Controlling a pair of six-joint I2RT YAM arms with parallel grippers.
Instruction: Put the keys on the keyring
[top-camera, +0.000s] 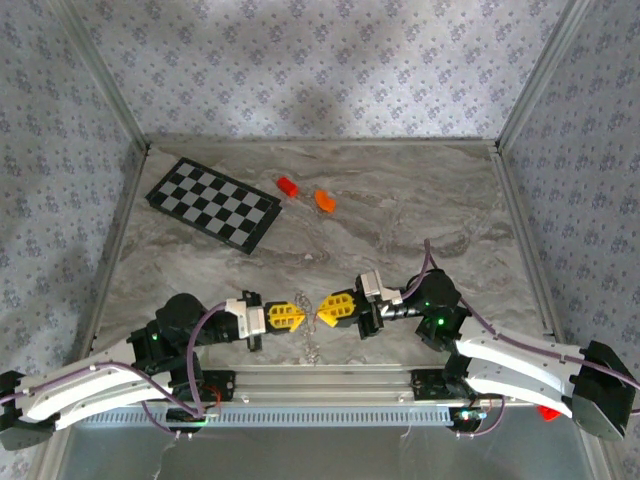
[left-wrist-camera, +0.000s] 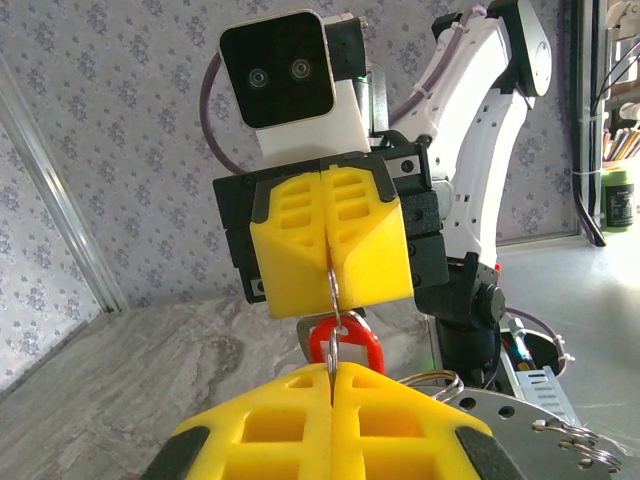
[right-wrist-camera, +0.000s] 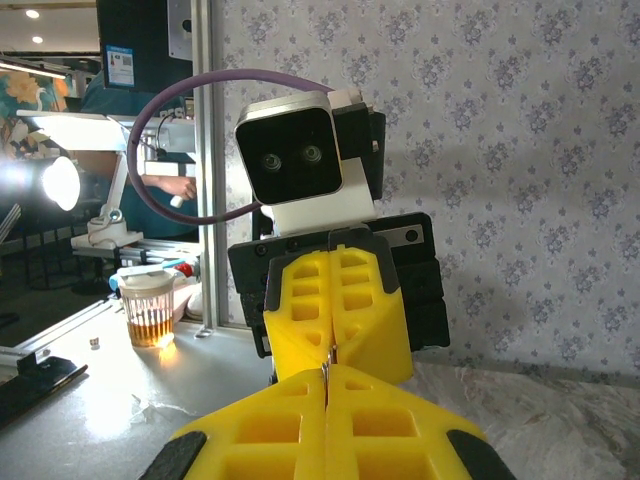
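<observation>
Both arms raised over near edge of tabletop (top-camera: 420, 230), tips nose to nose at centre: left end effector (top-camera: 296, 318) and right end effector (top-camera: 326, 310) almost touching, roughly level w/ each other. You've got both clamped fully closed, yellow pads flush, only thin metal in each seam. Left wrist cam: the right one pinches the keyring (left-wrist-camera: 333, 288), seen edge-on as a narrow silvery loop poking out below its pads. The key (left-wrist-camera: 346, 346) sits just under it, red head at the loop's lower end, thin metal ring, edge-on, running down into the left's seam, so the left reads as holding a ring. Can't tell if the loop is through the head's hole or just in front of it. Why held so, my read: ring gripped on one side leaves its free arc exposed; both parts up off the tabletop so neither can skate. Right wrist cam gives just a sliver of metal btwn the two sets of pads. Checkered board (top-camera: 213, 203), red brick (top-camera: 288, 186), orange block (top-camera: 325, 201) sit far back, well apart, not in play. Step in hand: threading, prob. mid-task. Risk: tiny ring, thin grip, so any twist and it may pivot or drop. Go slow, small moves.
</observation>
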